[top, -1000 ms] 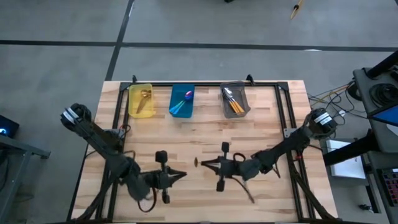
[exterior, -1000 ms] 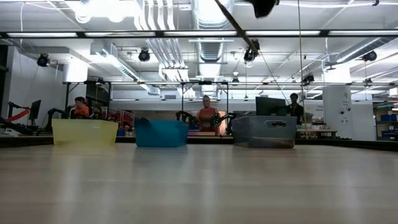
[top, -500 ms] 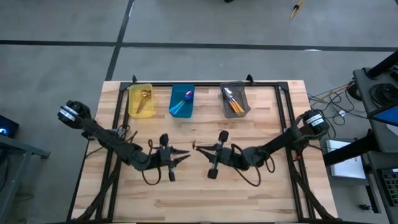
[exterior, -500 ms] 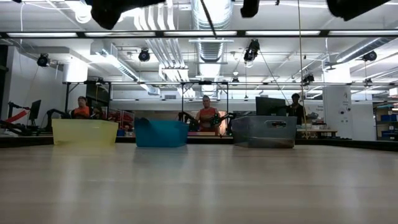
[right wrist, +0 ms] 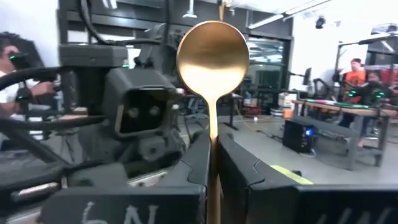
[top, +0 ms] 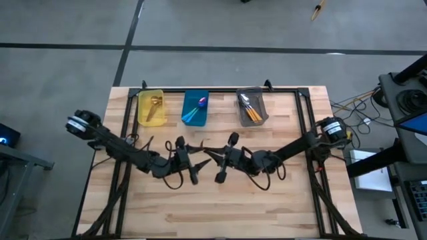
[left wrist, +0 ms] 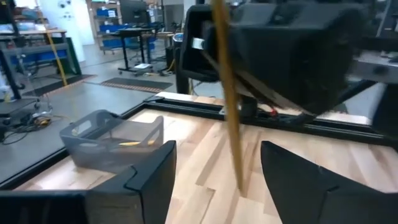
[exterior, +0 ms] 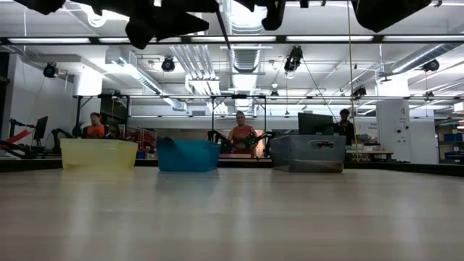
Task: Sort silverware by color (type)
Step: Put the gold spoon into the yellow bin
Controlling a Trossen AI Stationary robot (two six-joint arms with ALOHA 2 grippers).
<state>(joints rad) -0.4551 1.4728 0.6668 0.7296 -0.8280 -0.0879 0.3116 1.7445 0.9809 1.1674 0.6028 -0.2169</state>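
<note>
Right gripper [right wrist: 213, 163]: fingers pressed together on the thin handle of a gold spoon [right wrist: 213, 59], bowl standing proud of the fingertips and pointing upward. In the high view this gripper [top: 208, 158] hangs over the middle of the table [top: 280, 207], nearer the front edge than the blue bin [top: 195, 109]. Left gripper [top: 198, 160]: just beside the right one, tip to tip with it, fingers spread apart with the spoon's gold stem [left wrist: 229, 93] standing in the gap between them and not visibly touched; this reads as a hand-over about to be made. Gold spoon, handling: judged light, stiff and smooth metal, so liable to slip or swivel in a narrow pinch; best taken across the flat of the handle, away from the bowl, with the receiving fingers closed fully before the giving ones let go. Yellow bin [top: 151, 108]: left of the blue bin along the table's far edge, holding gold pieces [top: 155, 102], the likely place for this spoon. Blue bin: holds purple spoons with teal handles [top: 198, 107]. Grey bin [top: 253, 108]: right of the blue bin, holds silver spoons with orange handles [top: 248, 109]. No loose spoons are visible on the bare wood. People [exterior: 240, 135] sit in the room behind the bins.
</note>
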